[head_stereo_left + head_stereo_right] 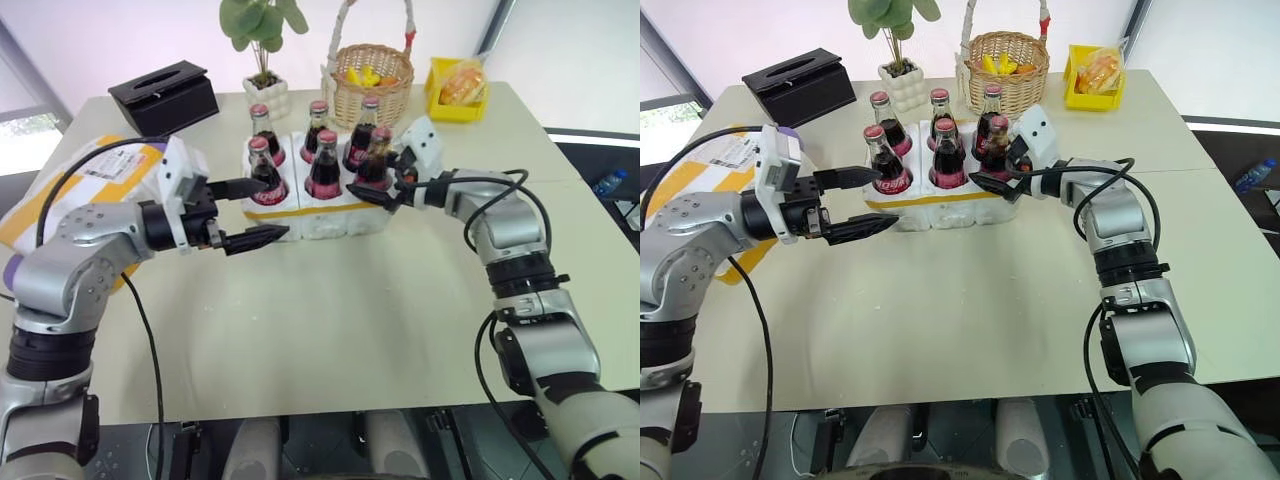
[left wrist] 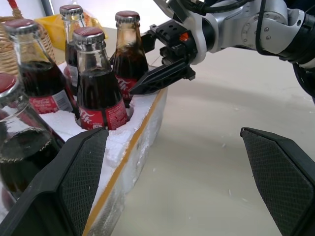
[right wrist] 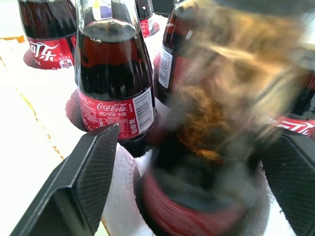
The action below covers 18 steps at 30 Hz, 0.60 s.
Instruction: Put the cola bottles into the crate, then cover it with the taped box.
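From the head camera I see the crate (image 1: 320,215) sitting mid-table with all six cola bottles (image 1: 325,165) standing in its wells, two rows of three. My left gripper (image 1: 245,212) hangs just off the crate's left end, at about nine o'clock from it, fingers spread wide with nothing between them. My right gripper (image 1: 385,185) is at the crate's right end, around three o'clock, its fingers standing either side of the near-right bottle (image 1: 376,160). The taped box (image 1: 90,185) lies at the table's left edge, well apart from the crate, partly behind my left arm. Beyond the crate, toward twelve o'clock, stand a wicker basket (image 1: 372,85), a small potted plant (image 1: 265,60), a black tissue box (image 1: 165,95) and a yellow tray (image 1: 455,90).

In the left wrist view, my left fingers (image 2: 74,182) stand far apart and empty, one of them close against the crate's yellow tape band (image 2: 130,147). Five bottles rise from the foam, and across the crate I see the right gripper beside the far bottle (image 2: 129,49).

In the right wrist view, that bottle (image 3: 216,128) stands blurred between my right fingers (image 3: 88,182), seated in its well. The fingers stand wide of the glass on each side; I cannot tell whether either pad touches it. A neighbouring bottle (image 3: 113,73) stands just behind it.
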Each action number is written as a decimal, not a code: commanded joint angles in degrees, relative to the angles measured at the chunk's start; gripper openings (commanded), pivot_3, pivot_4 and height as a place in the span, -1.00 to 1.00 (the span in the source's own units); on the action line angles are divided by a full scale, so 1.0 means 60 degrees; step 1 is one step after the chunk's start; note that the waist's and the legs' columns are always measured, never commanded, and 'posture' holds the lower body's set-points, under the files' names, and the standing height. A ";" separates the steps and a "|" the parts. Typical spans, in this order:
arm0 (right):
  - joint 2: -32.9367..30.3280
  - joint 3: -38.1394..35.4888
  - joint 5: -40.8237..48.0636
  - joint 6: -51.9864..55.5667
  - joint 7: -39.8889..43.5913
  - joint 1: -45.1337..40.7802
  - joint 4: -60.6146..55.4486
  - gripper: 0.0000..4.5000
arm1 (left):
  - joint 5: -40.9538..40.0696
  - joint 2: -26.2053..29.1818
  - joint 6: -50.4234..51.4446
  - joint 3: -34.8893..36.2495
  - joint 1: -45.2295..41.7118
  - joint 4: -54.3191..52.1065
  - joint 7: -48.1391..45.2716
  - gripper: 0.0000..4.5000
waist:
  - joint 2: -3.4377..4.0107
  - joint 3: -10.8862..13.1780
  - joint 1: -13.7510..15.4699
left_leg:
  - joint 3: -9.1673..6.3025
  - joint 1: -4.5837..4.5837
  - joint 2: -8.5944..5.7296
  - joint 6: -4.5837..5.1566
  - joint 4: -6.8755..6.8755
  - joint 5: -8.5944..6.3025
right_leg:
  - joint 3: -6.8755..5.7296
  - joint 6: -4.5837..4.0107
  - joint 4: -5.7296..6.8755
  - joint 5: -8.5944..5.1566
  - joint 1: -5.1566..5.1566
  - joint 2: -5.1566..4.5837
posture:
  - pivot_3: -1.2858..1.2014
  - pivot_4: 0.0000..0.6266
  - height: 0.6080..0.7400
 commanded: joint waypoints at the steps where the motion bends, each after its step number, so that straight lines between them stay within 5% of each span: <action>1: -0.0061 -0.0429 0.0271 0.0162 0.0013 -0.0371 -0.0336 0.99 | -0.0028 0.0179 -0.0158 0.0489 0.0017 -0.0263 0.0110 1.00 | 0.0000 0.0000 0.0004 | 0.0000 0.0000 0.0000 0.0000 0.0001 0.0000 | 0.0000 0.0000 0.0000 0.0000 0.0000 0.0000 | 0.03 -0.52 1.00; 7: -0.1107 -0.1153 0.0777 0.0621 0.0638 -0.0253 -0.1033 0.99 | 0.0242 0.0951 -0.0273 0.1495 0.0872 -0.0763 0.0318 1.00 | 0.0001 0.0001 0.0009 | 0.0000 -0.0001 0.0000 0.0000 0.0000 0.0000 | 0.0000 -0.0001 -0.0002 0.0000 0.0000 0.0000 | 0.03 -0.52 1.00; 13: -0.3112 -0.1992 0.1809 0.0754 0.2616 0.0633 -0.2090 0.99 | 0.1700 0.2202 -0.1059 0.3877 0.3937 -0.1537 0.0194 1.00 | -0.0001 -0.0001 -0.0003 | 0.0004 -0.0003 0.0001 0.0002 -0.0034 -0.0003 | -0.0001 -0.0030 -0.0041 -0.0021 -0.0002 -0.0002 | 0.03 -0.52 1.00; 18: -0.3983 -0.2367 0.2629 0.1447 0.3604 0.1130 -0.2863 0.99 | 0.3716 0.2220 -0.2638 0.5845 0.6773 -0.2065 -0.0159 1.00 | 0.0001 0.0000 -0.0032 | 0.0024 -0.0001 0.0019 0.0001 -0.0034 -0.0003 | 0.0000 -0.0049 -0.0081 -0.0019 -0.0002 -0.0001 | 0.03 -0.52 1.00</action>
